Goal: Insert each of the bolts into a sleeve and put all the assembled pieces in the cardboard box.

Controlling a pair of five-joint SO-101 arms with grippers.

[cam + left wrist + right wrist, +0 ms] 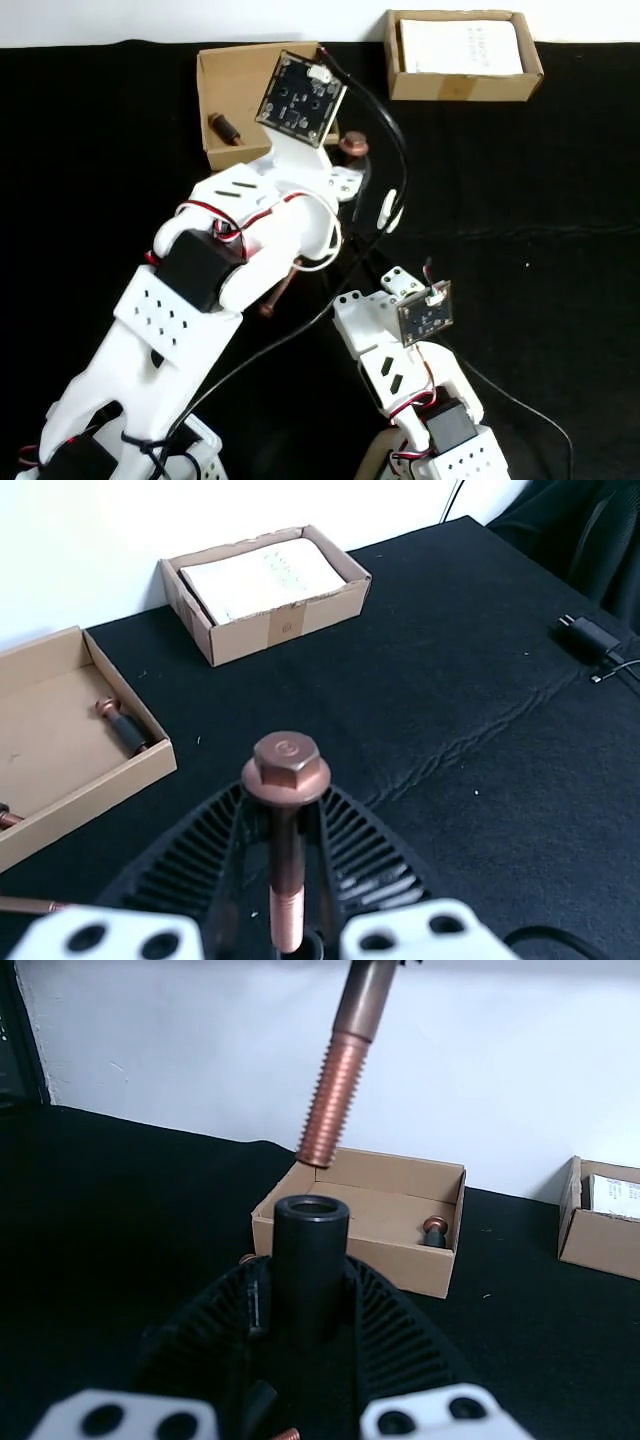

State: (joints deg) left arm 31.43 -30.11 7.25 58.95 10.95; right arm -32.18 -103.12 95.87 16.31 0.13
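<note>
Black ribbed fingers [365, 1310] of the right claw [308, 1295] fill the foreground of the right wrist view, pinching a black sleeve [312, 1240] that stands upright with its open mouth facing up. Directly above that mouth hangs the threaded end of a copper bolt [335, 1090], apart from the sleeve with a small gap between tip and rim. The bolt's long axis leans a little off the sleeve's upright axis, its upper part tipped to one side. The left wrist view shows the same bolt [286, 810] clamped along its shank by the left claw [285, 880], hexagonal head outward. The left arm therefore carries the bolt from above while the right arm holds the sleeve beneath it. Joining them seems to call for straightening the bolt and lowering it along the sleeve's axis; a tilted tip could catch on the rim. Farther back on the black desk [480, 680] sits the open cardboard box [350, 1235], with two assembled pieces [433, 1230] lying inside near opposite walls. Beyond it, near the desk's far edge, a second box [290, 620] holds white paper.
</note>
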